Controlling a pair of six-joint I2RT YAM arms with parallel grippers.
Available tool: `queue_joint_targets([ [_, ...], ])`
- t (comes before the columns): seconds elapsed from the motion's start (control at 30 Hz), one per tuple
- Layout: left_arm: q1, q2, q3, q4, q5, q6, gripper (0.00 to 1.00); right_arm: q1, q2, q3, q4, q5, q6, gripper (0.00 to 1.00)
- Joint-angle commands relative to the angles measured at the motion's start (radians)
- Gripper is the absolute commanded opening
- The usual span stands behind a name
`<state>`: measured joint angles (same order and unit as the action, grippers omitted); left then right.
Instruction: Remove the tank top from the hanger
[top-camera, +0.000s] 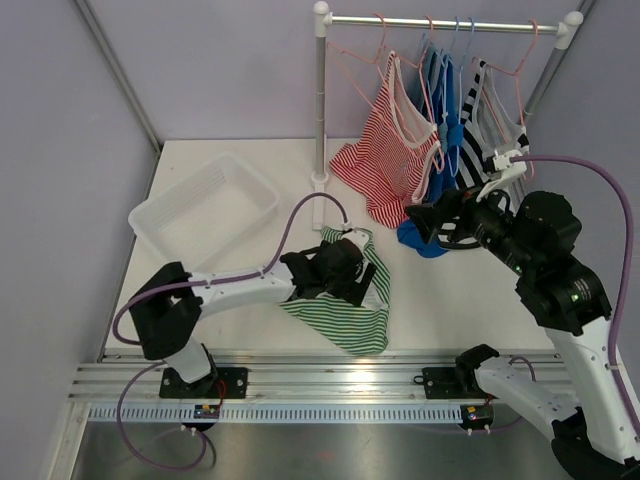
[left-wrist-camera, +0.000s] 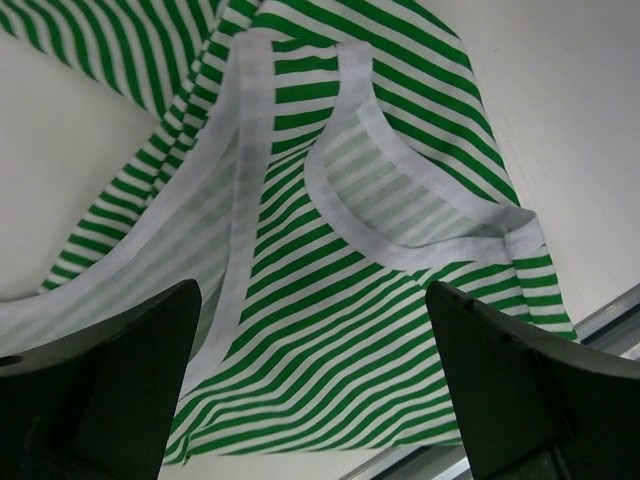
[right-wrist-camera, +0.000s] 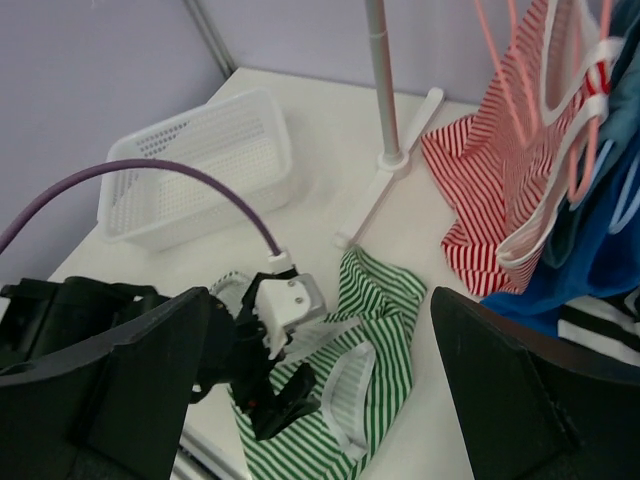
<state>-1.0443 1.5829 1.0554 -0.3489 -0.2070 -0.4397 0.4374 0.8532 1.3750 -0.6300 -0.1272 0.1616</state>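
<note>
Left claw (left-wrist-camera: 312, 330) hovering spread wide over green striped tank top (top-camera: 350, 312), gripping nothing. Garment lying crumpled on table (top-camera: 480, 300) just in front of rack (top-camera: 320, 110) foot, long axis running from foot toward arm bases. Right claw (top-camera: 425, 222) gaping too, empty, beside rack's hanging clothes (top-camera: 385, 150).

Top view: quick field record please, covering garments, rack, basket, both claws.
green striped tank top: lying crumpled on table
red striped tank top: hanging on rack
blue top: hanging, right of red
black-and-white striped top: hanging, farthest right
basket: far left on table
left claw: open, over green top
right claw: open, holding nothing, near hung tops
</note>
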Motion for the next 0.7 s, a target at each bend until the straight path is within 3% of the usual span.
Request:
queue_joint_targets([
  [0.0, -0.013, 0.087, 0.061, 0.074, -0.006, -0.011, 0.99, -0.003, -0.02, -0.071, 0.056, -0.08, 0.055, 1.0],
  [0.1, -0.019, 0.178, 0.087, 0.036, -0.075, -0.031, 0.99, -0.005, -0.032, -0.096, 0.047, -0.097, 0.058, 1.0],
  [0.27, -0.034, 0.255, 0.069, 0.054, -0.054, -0.053, 0.99, -0.005, -0.045, -0.109, 0.039, -0.094, 0.058, 0.99],
  [0.37, -0.037, 0.241, 0.035, 0.082, -0.049, -0.065, 0.74, -0.003, -0.057, -0.116, 0.049, -0.089, 0.059, 1.0],
  [0.4, -0.037, 0.236, 0.032, 0.083, -0.054, -0.068, 0.41, -0.005, -0.06, -0.119, 0.05, -0.085, 0.058, 0.99],
  [0.5, -0.037, 0.204, 0.028, 0.057, -0.097, -0.067, 0.05, -0.003, -0.069, -0.123, 0.052, -0.081, 0.064, 1.0],
  [0.53, -0.037, 0.172, 0.032, 0.03, -0.132, -0.068, 0.0, -0.003, -0.072, -0.123, 0.052, -0.08, 0.064, 1.0],
  [0.67, -0.036, 0.034, 0.067, -0.056, -0.23, -0.047, 0.0, -0.005, -0.082, -0.12, 0.047, -0.054, 0.058, 1.0],
])
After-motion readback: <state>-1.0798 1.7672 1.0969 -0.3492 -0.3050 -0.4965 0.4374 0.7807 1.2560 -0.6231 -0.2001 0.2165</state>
